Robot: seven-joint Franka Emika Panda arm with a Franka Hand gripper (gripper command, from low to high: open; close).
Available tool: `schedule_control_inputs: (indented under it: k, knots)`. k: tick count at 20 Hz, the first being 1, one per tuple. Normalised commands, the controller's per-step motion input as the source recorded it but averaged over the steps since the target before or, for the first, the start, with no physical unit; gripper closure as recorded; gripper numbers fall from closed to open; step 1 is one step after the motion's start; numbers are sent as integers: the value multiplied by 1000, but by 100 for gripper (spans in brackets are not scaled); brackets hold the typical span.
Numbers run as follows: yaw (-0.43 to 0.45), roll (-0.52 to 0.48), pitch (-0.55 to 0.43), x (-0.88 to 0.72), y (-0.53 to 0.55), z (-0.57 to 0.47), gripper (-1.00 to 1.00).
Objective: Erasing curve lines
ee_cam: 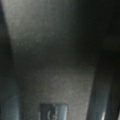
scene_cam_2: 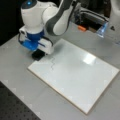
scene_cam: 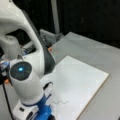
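The gripper [scene_cam_2: 38, 53] is over a black eraser [scene_cam_2: 38, 55] on the white board [scene_cam_2: 82, 77], just beside the curve lines [scene_cam_2: 52, 63]. Whether its jaws clamp the eraser cannot be told.

No text, label, brand, number or sign can be read anywhere in both front views or in the wrist view.

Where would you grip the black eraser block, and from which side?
From above, across its side faces. The eraser sits flat at the board corner under the gripper, beside the curve lines; only its sides offer parallel faces, though they are partly hidden.
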Motion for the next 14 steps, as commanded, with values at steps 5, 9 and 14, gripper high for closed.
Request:
schedule_control_inputs:
  k: [5, 9, 14]
  knots:
    - [-5, 130, -77, 86, -74, -29, 100]
    - [-14, 128, -75, 74, -75, -6, 100]
    - [-45, 94, -36, 41, -52, 113, 100]
